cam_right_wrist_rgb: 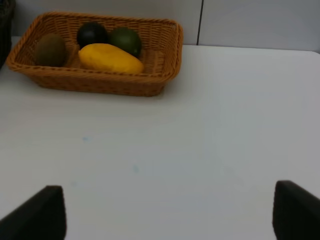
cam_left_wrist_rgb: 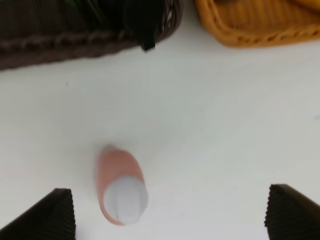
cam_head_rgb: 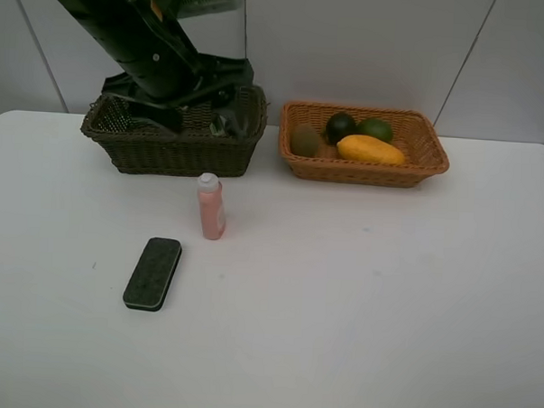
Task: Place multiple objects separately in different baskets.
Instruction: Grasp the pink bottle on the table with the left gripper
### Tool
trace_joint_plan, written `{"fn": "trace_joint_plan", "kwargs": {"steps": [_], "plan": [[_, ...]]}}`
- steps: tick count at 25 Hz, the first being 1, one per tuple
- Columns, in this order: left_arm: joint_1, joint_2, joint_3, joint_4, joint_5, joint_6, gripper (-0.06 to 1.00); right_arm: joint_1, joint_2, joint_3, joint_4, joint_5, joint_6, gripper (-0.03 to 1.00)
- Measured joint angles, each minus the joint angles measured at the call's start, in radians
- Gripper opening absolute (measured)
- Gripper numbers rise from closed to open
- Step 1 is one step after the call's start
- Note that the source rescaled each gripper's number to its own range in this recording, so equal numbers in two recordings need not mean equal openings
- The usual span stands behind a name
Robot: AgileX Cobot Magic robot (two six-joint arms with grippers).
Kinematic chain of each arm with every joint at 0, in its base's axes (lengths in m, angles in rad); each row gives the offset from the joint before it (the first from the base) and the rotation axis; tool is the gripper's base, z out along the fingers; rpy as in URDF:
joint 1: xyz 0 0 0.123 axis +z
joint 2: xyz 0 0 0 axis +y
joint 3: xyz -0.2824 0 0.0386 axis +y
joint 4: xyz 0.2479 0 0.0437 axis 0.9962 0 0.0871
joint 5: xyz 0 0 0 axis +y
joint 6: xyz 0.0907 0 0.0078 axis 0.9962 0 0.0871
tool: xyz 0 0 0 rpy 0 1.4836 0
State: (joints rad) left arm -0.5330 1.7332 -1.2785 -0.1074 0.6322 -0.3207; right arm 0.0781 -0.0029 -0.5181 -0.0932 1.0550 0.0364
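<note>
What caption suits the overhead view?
Four fruits fill the orange-tan wicker basket; pink bottle and black eraser wait on the white table.

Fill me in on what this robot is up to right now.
It is sorting items into two baskets. The orange basket already holds the mango, kiwi, lime and mangosteen. The left gripper is open and empty, near the pink bottle. The pink bottle stands on the table, the black eraser lies nearby. The right gripper is open, holding nothing.
</note>
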Motion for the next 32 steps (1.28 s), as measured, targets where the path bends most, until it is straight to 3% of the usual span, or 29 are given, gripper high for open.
{"fn": "trace_joint_plan", "kwargs": {"steps": [29,32], "plan": [[-0.001,0.317,-0.045,-0.021,-0.044,-0.001,0.99,0.0,0.0,0.0,0.0,0.0,0.0,1.0],[-0.001,0.332,-0.048,-0.021,-0.044,0.002,0.84,0.0,0.0,0.0,0.0,0.0,0.0,1.0]]}}
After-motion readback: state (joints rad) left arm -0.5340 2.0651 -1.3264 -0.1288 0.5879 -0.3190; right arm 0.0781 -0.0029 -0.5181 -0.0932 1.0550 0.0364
